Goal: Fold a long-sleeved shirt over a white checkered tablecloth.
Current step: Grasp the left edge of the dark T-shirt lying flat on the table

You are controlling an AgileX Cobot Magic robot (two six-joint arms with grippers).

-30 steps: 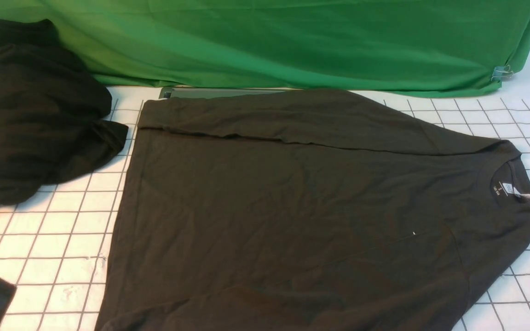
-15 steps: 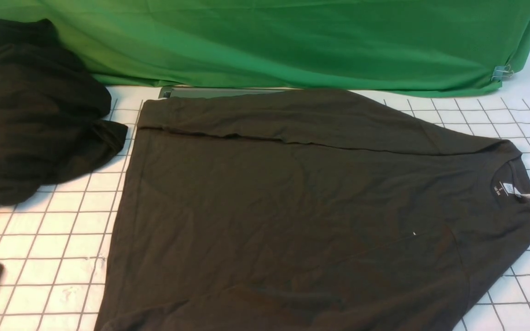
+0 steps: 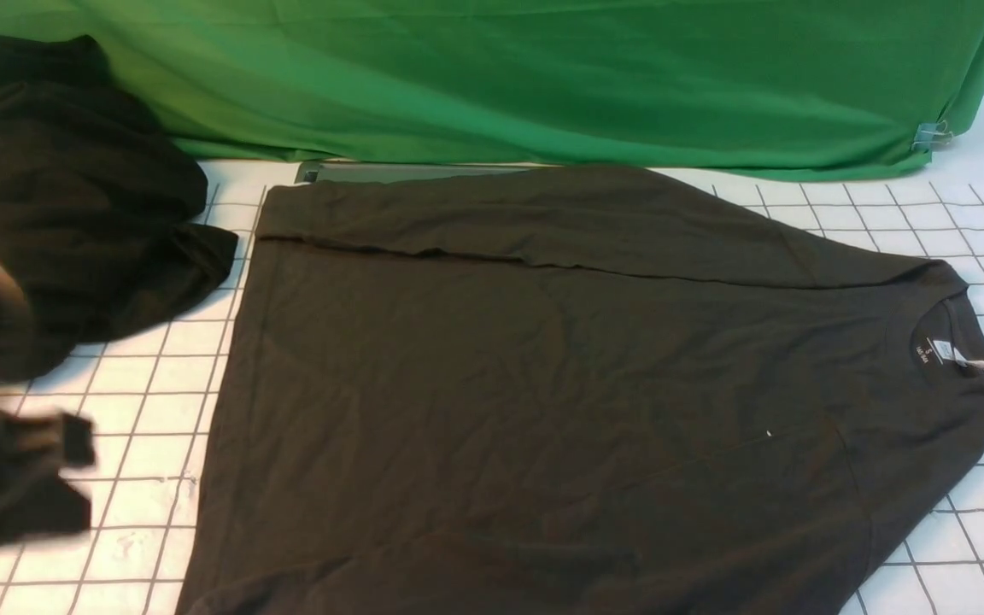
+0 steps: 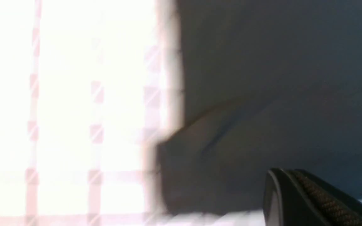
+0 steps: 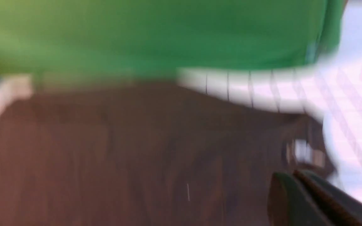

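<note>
to the left of the long-sleeved shirt (image 3: 543,384) we see a blacker heap of dark fabric (image 3: 65,213), its nearest flap close to the far end of the shirt's hem with a sliver of white between. nearer to us on that same side the left arm (image 3: 5,487) is a dark blur over the white checkered tablecloth (image 3: 133,427), apart from the shirt. in its wrist view the left pincer (image 4: 286,175) has its fingers pressed together, holding nothing; beyond it a dark fabric edge meets the bright cloth, and we cannot tell which garment it is. the shirt lies flat across the middle of the tablecloth, hem to the left, crew neck to the right, its far sleeve folded along the body's far edge; its near edge runs out of the front view. behind the shirt's far edge a flat grey strip (image 3: 407,172) peeks out, and beyond that hangs the green backdrop (image 3: 543,77). inside the collar sits a white label (image 3: 953,353). the right pincer (image 5: 291,175), seen only in its blurred wrist view, is pressed together and empty, with the shirt's collar end beyond its tips; we cannot tell whether it touches. behind the shirt's collar end, a clip (image 3: 932,135) grips the backdrop's corner.
</note>
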